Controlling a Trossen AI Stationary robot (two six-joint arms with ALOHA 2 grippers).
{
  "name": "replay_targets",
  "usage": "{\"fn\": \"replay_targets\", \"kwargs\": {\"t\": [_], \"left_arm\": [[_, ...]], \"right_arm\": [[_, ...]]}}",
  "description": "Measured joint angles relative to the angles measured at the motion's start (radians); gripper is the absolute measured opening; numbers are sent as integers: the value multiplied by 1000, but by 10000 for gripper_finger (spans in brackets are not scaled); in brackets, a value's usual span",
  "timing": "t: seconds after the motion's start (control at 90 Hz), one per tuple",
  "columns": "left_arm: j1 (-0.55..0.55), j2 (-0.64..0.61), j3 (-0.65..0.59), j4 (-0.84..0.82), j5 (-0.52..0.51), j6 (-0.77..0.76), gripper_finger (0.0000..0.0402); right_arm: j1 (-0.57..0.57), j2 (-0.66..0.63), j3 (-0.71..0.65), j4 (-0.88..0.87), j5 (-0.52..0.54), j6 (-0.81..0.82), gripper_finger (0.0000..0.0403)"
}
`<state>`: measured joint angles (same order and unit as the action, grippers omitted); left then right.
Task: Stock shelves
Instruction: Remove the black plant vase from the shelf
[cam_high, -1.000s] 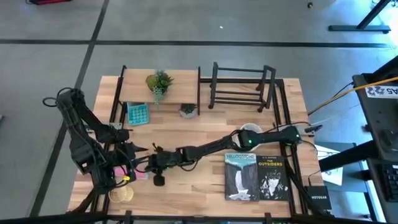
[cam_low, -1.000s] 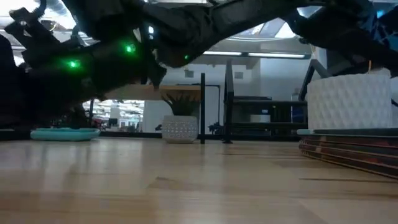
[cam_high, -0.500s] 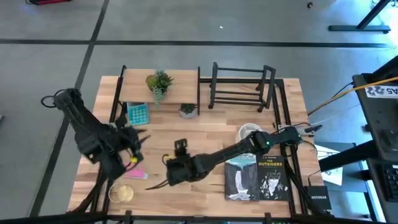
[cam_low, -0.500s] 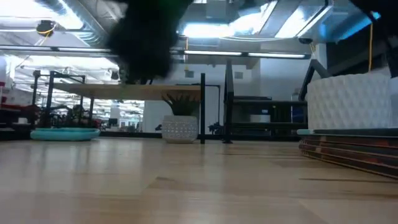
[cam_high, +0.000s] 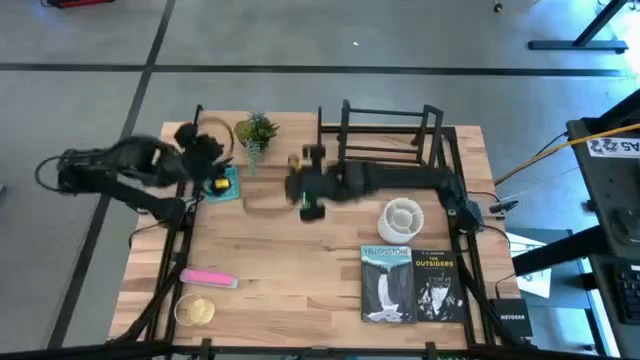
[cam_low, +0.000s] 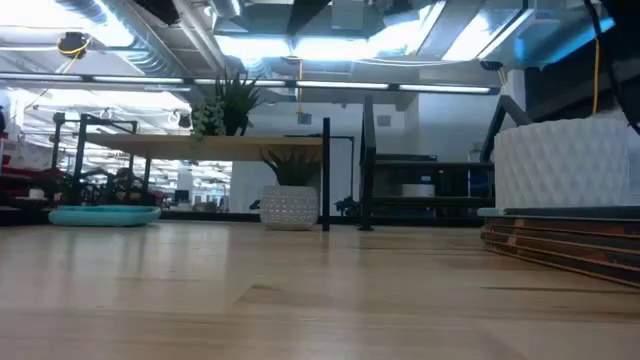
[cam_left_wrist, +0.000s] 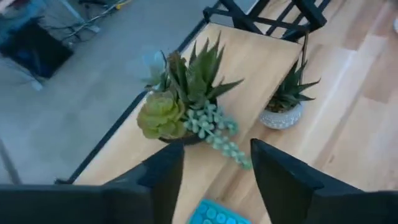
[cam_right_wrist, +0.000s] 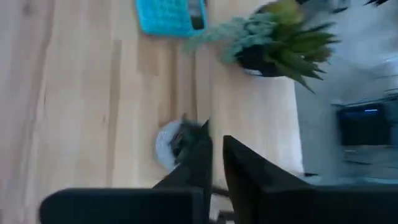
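Item: my left gripper (cam_left_wrist: 214, 180). Fingers spread wide, a clear gap between them, nothing in the gap. It hangs over the back-left part of the table, above the wood-board shelf (cam_high: 285, 150). In the high view it (cam_high: 208, 152) shows beside something yellow (cam_high: 218, 183) over the teal calculator (cam_high: 224, 186); I cannot tell whether it touches either.

Item: my right gripper (cam_right_wrist: 214, 163). Fingers nearly together, only a thin slit between them, nothing visibly pinched. It (cam_high: 305, 188) sits over the table's back middle, at the near edge of the wood-board shelf, with the small white pot (cam_right_wrist: 166, 145) and its spiky plant just past the fingertips.

Item: wood-board shelf, back left of the table. On top, a leafy succulent in a dark pot (cam_left_wrist: 186, 102). The small white pot (cam_low: 289, 208) stands on the tabletop under it.

Item: black bar rack (cam_high: 388, 140), back right, just beside the wood-board shelf.

Item: white textured cup (cam_high: 403, 216), on the table right of centre.

Item: two books (cam_high: 412, 284), lying flat side by side, front right.

Item: pink object (cam_high: 208, 279) and a gold coil (cam_high: 195, 312), front left, well apart from both grippers.
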<state>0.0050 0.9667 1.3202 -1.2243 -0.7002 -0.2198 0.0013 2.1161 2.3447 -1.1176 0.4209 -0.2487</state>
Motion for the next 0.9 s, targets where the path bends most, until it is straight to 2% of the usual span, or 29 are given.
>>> {"fn": "replay_targets", "kwargs": {"t": [0.144,0.333,0.489,0.656,0.822,0.9], "left_arm": [[207,23,-16,58,146,223,215],[445,114,-122,100,280,439,234],[591,203,-184,133,294,546,250],[683,284,-189,148,300,648,263],[748,316,-189,216,304,716,265],[767,317,-189,250,344,735,265]], "right_arm": [[-172,-1,-1,107,-249,-59,118],[-336,45,-10,205,-424,-160,238],[-432,110,-10,253,-555,-253,306],[-486,204,-10,341,-579,-341,337],[-502,266,-10,428,-644,-385,342],[-498,289,-10,467,-670,-386,342]]}}
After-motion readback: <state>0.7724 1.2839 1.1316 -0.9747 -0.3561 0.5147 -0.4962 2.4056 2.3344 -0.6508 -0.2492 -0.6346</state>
